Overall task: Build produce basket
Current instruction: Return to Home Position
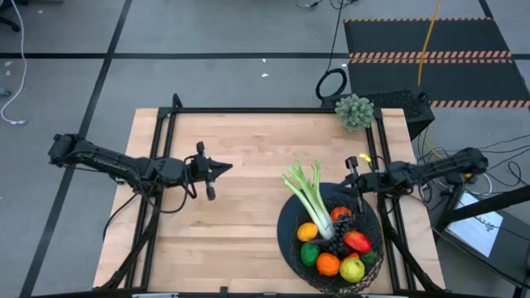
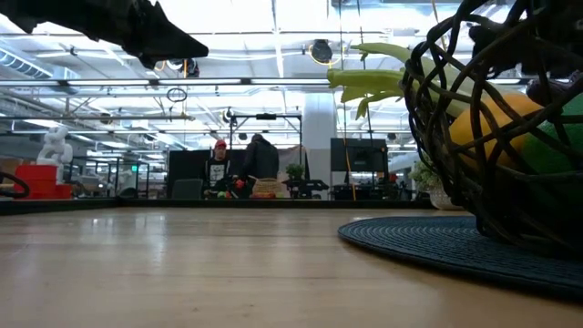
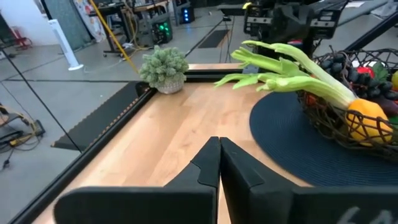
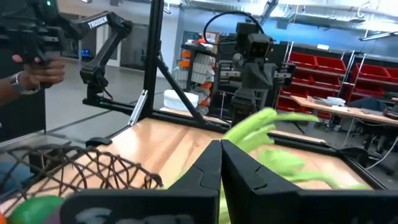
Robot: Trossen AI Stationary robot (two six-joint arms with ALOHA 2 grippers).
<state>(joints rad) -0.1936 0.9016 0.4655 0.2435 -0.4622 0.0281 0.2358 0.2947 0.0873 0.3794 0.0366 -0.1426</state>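
Home position is the call now, and the loading looks done from here. The basket (image 3: pixel 329 118) sits on its dark round mat (image 3: pixel 280 140) at the right of the worktop (image 1: pixel 240 207). It is piled with produce: the celery (image 1: pixel 308 194) leans out over the rim, with the grapes (image 1: pixel 335 246) and mango (image 1: pixel 357 241) down among the rest.

My right jaws are closed on nothing, fingers (image 4: pixel 239 168) pressed together. They hang just beside the basket's far rim, close to the celery's leafy end. That is the tight spot. The right arm (image 1: pixel 431 170) should go up first and only then draw back. A flat sweep could snag those leaves or nudge the wire and tip something out.

My left jaws are closed and empty too, fingers (image 3: pixel 205 165) meeting at the tips. They sit over bare wood well apart from the basket, so the left arm (image 1: pixel 124 165) looks free to fold back.

Both pairs are best kept shut, with slow, even moves. The grey-green clump (image 1: pixel 354 111) at the far edge is not mine to touch. A person's hand (image 4: pixel 37 70) shows beyond the worktop, so I want no wide swings.
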